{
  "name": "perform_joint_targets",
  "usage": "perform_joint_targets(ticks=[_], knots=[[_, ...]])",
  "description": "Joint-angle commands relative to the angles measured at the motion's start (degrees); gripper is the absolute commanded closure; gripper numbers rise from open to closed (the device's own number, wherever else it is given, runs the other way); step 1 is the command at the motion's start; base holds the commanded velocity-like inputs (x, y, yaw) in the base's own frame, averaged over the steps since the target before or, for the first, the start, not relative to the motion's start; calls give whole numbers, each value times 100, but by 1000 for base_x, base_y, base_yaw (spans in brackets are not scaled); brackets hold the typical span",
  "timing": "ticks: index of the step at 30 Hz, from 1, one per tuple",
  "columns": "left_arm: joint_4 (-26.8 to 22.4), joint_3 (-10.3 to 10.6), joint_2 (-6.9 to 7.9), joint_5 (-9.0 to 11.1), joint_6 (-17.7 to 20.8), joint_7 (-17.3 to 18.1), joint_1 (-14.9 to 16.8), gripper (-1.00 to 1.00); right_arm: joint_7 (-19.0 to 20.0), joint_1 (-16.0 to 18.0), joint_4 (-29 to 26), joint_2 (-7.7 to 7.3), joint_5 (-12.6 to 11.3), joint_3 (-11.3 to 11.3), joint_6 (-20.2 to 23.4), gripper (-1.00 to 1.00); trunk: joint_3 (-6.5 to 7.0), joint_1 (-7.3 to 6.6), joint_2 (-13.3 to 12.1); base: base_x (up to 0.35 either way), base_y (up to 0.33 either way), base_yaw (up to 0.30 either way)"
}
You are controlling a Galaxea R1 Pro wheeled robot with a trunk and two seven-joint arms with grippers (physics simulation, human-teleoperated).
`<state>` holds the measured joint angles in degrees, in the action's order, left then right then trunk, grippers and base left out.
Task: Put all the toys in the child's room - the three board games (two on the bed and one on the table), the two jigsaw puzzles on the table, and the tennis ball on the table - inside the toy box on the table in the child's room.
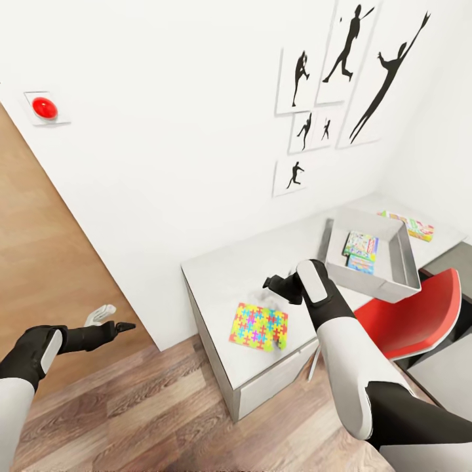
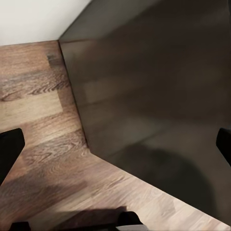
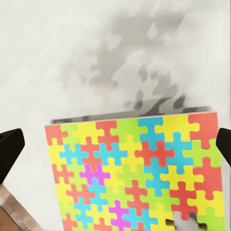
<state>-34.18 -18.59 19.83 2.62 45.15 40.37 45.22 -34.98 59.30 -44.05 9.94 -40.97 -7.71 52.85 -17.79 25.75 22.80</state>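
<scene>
Head view: the right hand (image 1: 278, 286) hangs over the pale grey worktop (image 1: 216, 275), just beyond the flat multicoloured jigsaw puzzle square (image 1: 259, 326) lying near the worktop's front edge, while the light grey open-topped toy box (image 1: 400, 259) holds two colourful flat game boxes (image 1: 360, 252). Right wrist view adds the puzzle (image 3: 137, 173) lying flat, its fingers spread wide, holding nothing. The left hand (image 1: 108, 326), fingers apart and empty, sits over bare wood-plank floor (image 2: 43, 139) beside a brown wooden door (image 1: 39, 262).

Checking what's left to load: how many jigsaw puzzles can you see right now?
1. The jigsaw puzzle lies flat on the table near its front edge, below the right gripper. A second may be out of sight.
</scene>
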Motion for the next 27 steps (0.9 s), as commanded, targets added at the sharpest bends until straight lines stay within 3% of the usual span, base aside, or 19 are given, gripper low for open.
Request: perform_joint_targets(ticks=[1,17,27], knots=[[-1,-13,0,27,47,1,5,-100,-66,7,-6,5,-61,-19,6,-100,-20,3,12,0,0,0],[-1,-21,3,22,46,6,4,-100,-90,54,-7,5,-67,-86,-3,-100,-171,3,12,0,0,0],[-1,-22,3,25,46,6,5,-100,-91,143,-9,-4,-62,-349,-19,-100,-265,3,12,0,0,0]])
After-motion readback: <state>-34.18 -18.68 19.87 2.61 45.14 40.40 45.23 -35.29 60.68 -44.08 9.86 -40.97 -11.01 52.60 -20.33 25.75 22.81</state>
